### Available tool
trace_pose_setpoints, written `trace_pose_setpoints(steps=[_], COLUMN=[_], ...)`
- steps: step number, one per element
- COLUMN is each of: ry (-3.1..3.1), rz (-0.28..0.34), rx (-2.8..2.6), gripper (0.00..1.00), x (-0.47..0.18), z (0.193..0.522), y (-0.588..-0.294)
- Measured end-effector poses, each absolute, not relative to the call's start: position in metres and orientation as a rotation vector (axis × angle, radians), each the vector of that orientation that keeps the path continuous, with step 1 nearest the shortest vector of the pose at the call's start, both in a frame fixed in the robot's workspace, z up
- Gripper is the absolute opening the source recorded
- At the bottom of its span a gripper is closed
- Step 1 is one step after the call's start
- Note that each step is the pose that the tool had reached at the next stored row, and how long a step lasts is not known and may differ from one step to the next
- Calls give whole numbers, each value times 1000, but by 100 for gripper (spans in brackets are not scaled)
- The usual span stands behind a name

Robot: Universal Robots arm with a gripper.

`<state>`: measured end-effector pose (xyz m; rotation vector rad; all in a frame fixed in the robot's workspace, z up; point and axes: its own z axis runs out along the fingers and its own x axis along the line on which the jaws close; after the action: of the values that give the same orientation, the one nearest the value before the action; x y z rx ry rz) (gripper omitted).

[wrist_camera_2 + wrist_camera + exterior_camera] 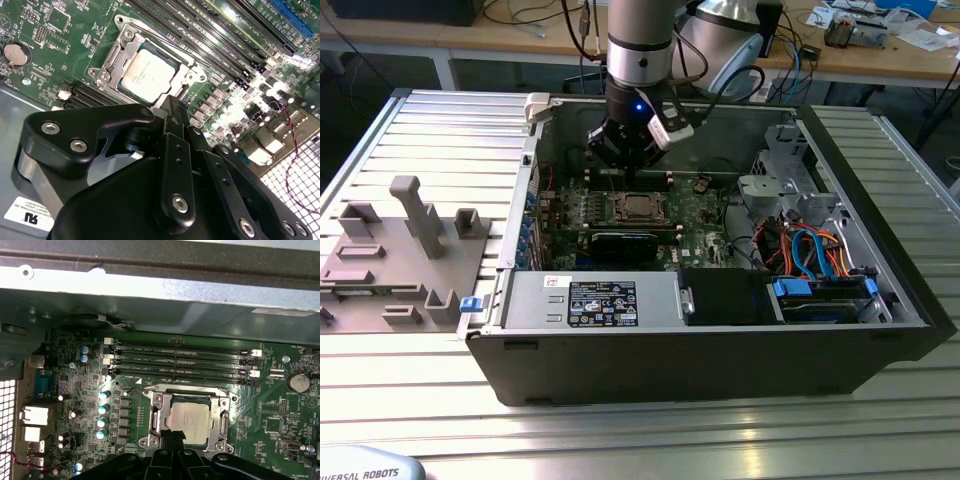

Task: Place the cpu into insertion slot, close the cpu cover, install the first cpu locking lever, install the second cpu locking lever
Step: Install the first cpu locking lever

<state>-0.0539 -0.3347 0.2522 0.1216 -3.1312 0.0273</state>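
While the open computer case (720, 345) sits on the slatted metal counter (640, 430), its near side carries the power supply (595, 300) and the drive bay with blue cables (815, 255). Further in, on the green motherboard (695, 215), there's the cpu (148, 74), seated flat in the insertion slot (150, 402), and the cpu cover (117, 67) is down around it, framing the chip. Right over the socket hangs the hand (172, 107), fingers pinched narrow, gripping nothing, tips just above the socket's edge. Beyond, the memory slots (180, 360) run alongside.
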Motion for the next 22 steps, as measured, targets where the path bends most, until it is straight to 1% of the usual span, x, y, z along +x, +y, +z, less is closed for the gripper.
trace_pose_setpoints(steps=[22], ry=[-3131], rz=[27], rx=[122], gripper=[11], x=[-58], z=[251], y=[-335])
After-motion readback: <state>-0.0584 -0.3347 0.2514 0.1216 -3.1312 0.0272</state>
